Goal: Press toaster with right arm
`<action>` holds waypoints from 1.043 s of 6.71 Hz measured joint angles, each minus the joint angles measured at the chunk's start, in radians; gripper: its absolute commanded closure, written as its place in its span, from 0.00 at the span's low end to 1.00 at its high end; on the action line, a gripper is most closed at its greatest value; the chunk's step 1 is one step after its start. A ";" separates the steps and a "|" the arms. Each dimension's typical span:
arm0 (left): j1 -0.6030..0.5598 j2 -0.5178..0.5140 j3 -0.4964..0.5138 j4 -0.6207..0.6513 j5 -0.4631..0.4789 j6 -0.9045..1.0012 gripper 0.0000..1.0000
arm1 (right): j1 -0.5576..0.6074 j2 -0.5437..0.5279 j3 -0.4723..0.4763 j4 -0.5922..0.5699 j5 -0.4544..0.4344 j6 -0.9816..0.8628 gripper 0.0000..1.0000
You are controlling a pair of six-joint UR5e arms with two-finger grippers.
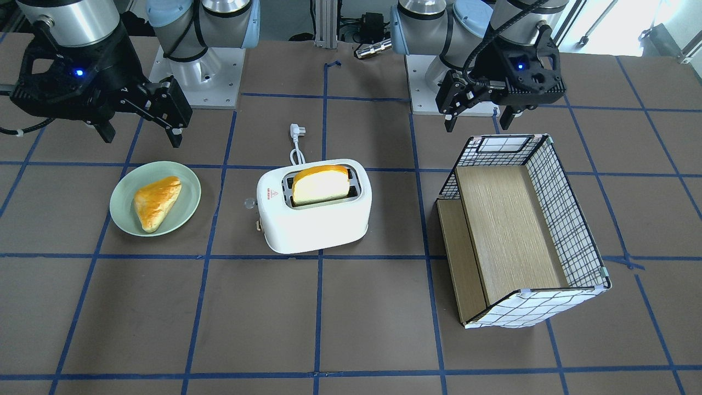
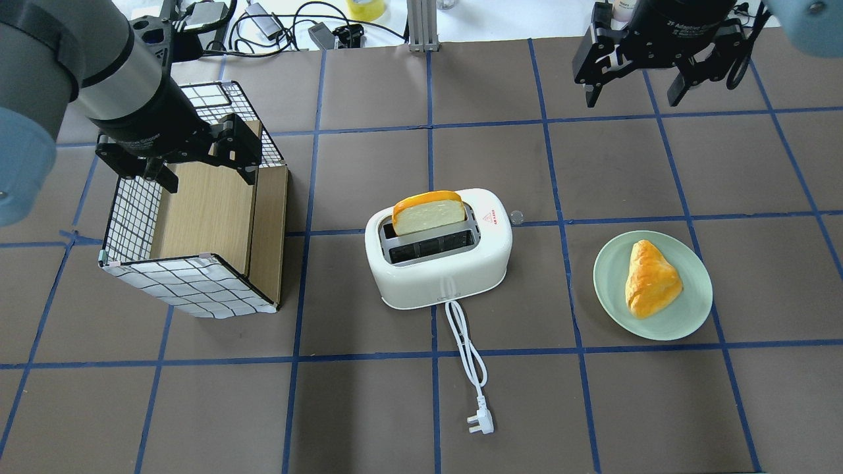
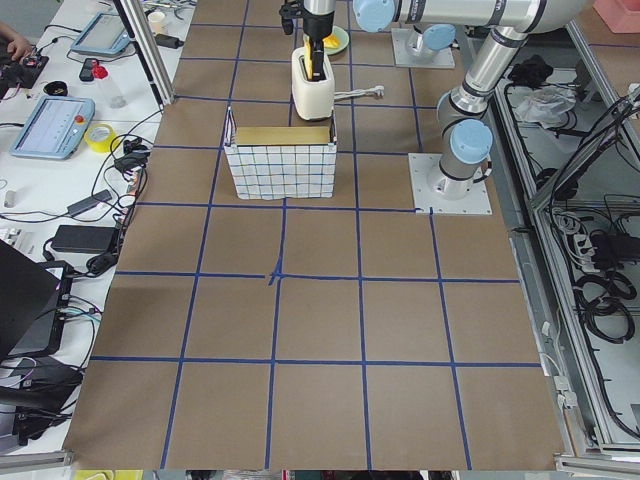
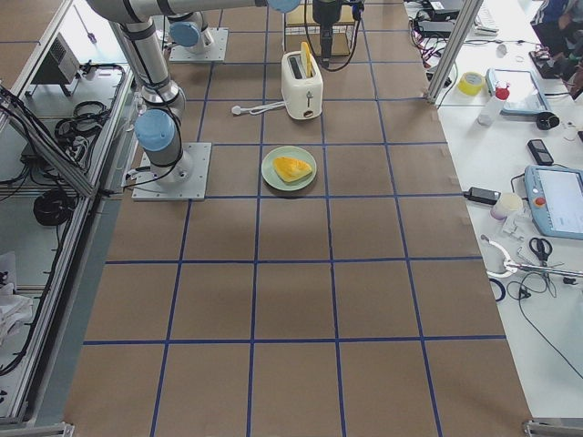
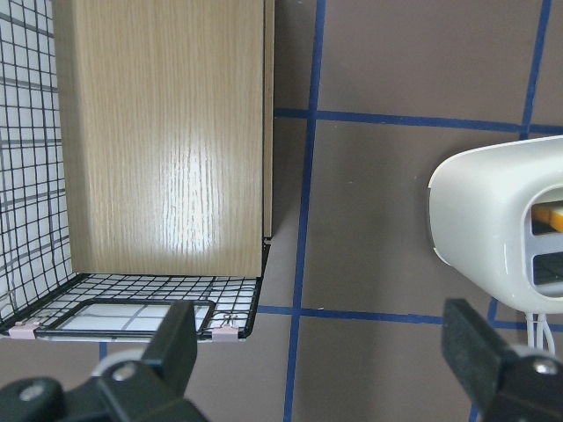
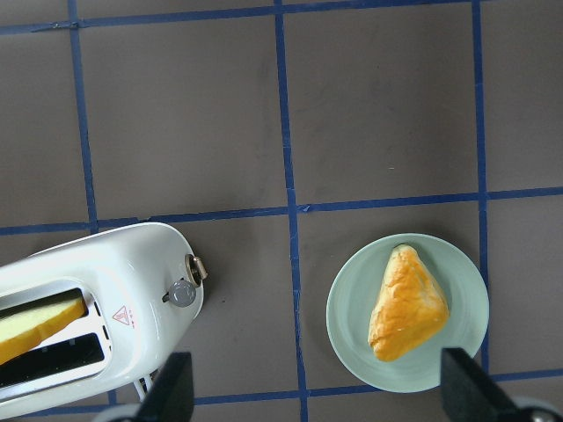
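Scanning the counter (image 1: 373, 329) from my remote station, I judged the job barely begun. The right arm (image 1: 71, 22) hung high over the strip between toaster and plate, touching nothing. The left arm (image 2: 125, 72) hovered above the grid-patterned box (image 1: 570, 219), which lay on its side with its wood-lined inside showing. Neither arm carried anything.

The toaster (image 1: 315, 219) sat near the middle of the counter, between the box and the green plate (image 1: 118, 203), well apart from both. Its white cord (image 2: 464, 336) trailed toward the robot's side. A slice of bread (image 1: 321, 184) stood tall out of one slot, so I took it that nothing had been pushed down yet. A golden pastry (image 1: 157, 201) lay on the plate.

The right fingers (image 6: 171, 396) were spread wide, with the wrist view between them showing toaster end and plate together. The left fingers (image 5: 176, 343) were just as wide.

The tan lever (image 6: 195, 266) sat on the toaster's end facing the plate, just beside the small knob (image 6: 182, 293), and looked to be in its raised position. All of the work remained, as I read it: swing the right arm over that end, come down onto the lever and press it home. I thought narrowing the fingers first might help, to avoid catching the knob.
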 measured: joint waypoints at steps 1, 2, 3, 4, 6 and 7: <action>0.000 0.000 0.000 0.000 0.000 0.000 0.00 | 0.000 0.000 0.000 0.001 0.000 0.000 0.00; 0.000 0.000 0.000 0.000 0.000 0.000 0.00 | 0.000 0.000 0.000 0.001 0.000 -0.001 0.00; 0.000 0.000 0.000 0.000 0.000 0.000 0.00 | 0.000 -0.001 0.000 0.003 0.000 -0.001 0.00; 0.000 0.000 0.000 0.000 0.000 0.000 0.00 | 0.000 -0.001 0.000 0.004 0.002 0.000 0.00; 0.001 0.000 0.000 0.000 0.000 0.000 0.00 | 0.000 -0.001 0.000 0.008 0.010 0.000 0.00; 0.000 0.000 0.000 0.000 0.000 0.000 0.00 | 0.000 0.000 0.000 0.009 0.011 0.000 0.02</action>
